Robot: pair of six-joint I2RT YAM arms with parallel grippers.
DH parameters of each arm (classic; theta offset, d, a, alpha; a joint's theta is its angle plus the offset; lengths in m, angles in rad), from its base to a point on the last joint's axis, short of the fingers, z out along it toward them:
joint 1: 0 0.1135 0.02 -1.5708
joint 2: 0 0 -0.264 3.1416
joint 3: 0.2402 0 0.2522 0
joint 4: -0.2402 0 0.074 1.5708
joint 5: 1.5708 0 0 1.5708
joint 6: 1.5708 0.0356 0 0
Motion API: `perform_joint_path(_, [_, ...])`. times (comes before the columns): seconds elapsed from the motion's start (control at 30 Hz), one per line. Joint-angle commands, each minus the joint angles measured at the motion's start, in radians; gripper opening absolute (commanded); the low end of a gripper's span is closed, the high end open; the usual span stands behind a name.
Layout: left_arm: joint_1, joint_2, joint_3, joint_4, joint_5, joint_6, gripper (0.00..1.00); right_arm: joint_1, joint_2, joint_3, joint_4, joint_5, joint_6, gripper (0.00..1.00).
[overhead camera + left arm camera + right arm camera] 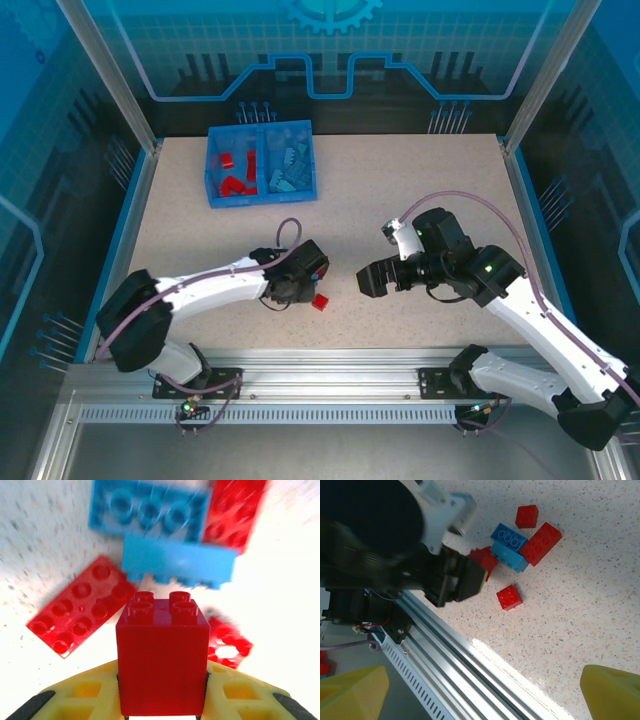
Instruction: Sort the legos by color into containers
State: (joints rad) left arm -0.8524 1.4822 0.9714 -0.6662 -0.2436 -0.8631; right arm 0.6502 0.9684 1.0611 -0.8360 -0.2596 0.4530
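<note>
Left claw (162, 697): closed on a red brick (162, 660), at the near middle of the table (430, 190).
Right claw (368, 278): wide open and empty, just right of the left one.
Pile (520, 542): red and blue bricks touching, right beside the held brick.
Grip risk: the fingers (80, 692) show only at the brick's lower end, so I judge it could twist or slip on the lift.
Arm risk: the claws sit near each other, and if I send the right one to the pile now it may hit the left.
Bin (262, 200): far left, well apart from both claws.
Left compartment (209, 165): red bricks only.
Right compartment (314, 160): light blue only.
Drop risk: releasing near the middle wall could land red among blue.
</note>
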Motion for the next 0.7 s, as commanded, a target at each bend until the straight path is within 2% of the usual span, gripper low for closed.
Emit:
perform_joint_path(0.0, [0.029,-0.092,0.110,-0.064,-0.104,0.072,0.24,0.011,-0.025,0.008,0.038,0.001,0.019,1.00])
perform_joint_path(0.13, [0.152,-0.095,0.222,-0.047,-0.146,0.179,0.24,0.011,-0.042,0.012,0.058,0.054,0.034,1.00])
perform_joint_path(0.27, [0.336,-0.019,0.351,-0.009,-0.155,0.275,0.24,0.012,-0.046,0.043,0.027,0.088,0.050,1.00])
perform_joint_path(0.47, [0.577,0.232,0.601,-0.002,-0.134,0.352,0.24,0.016,-0.110,0.032,0.011,0.126,0.090,1.00])
perform_joint_path(0.67, [0.740,0.552,0.931,-0.095,-0.003,0.331,0.25,0.019,-0.197,0.020,-0.014,0.154,0.123,1.00])
